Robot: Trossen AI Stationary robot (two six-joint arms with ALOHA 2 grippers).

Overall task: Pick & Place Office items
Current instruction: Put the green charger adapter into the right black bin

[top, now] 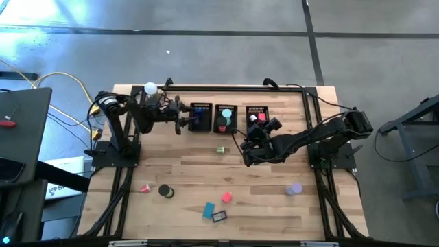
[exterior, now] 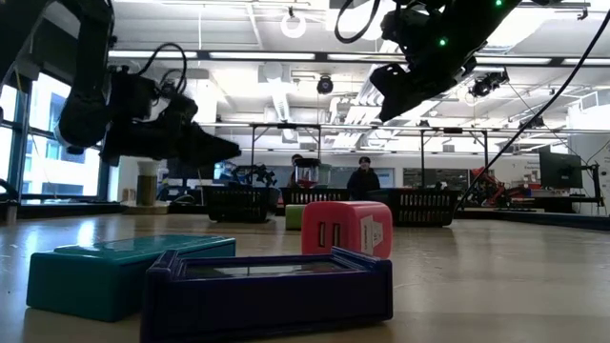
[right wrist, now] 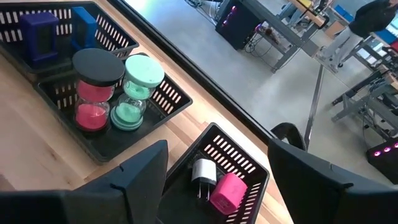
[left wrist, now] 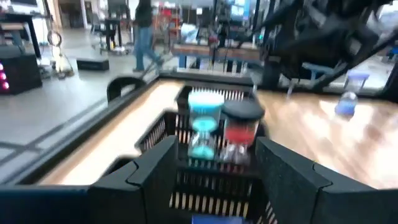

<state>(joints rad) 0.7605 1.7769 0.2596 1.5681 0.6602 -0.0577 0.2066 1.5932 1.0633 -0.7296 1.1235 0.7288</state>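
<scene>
Hovering: left gripper (top: 184,118) over bin (top: 200,118) | right gripper (top: 269,128) fingers parted

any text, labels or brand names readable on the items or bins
None can be read.
Pink block: small white label on its side, print too small to read.
Dark blue case: no visible lettering.
Mesh bins and sand timers: no lettering visible.

the wooden table (top: 274,206) stands on a grey concrete floor (top: 206,55) crossed by dark seam lines. beyond the table's far edge the room is an open workshop: tall windows (exterior: 19,143) at one side, long ceiling lights (exterior: 286,55), workbenches, and two people (exterior: 362,179) standing far back.
</scene>
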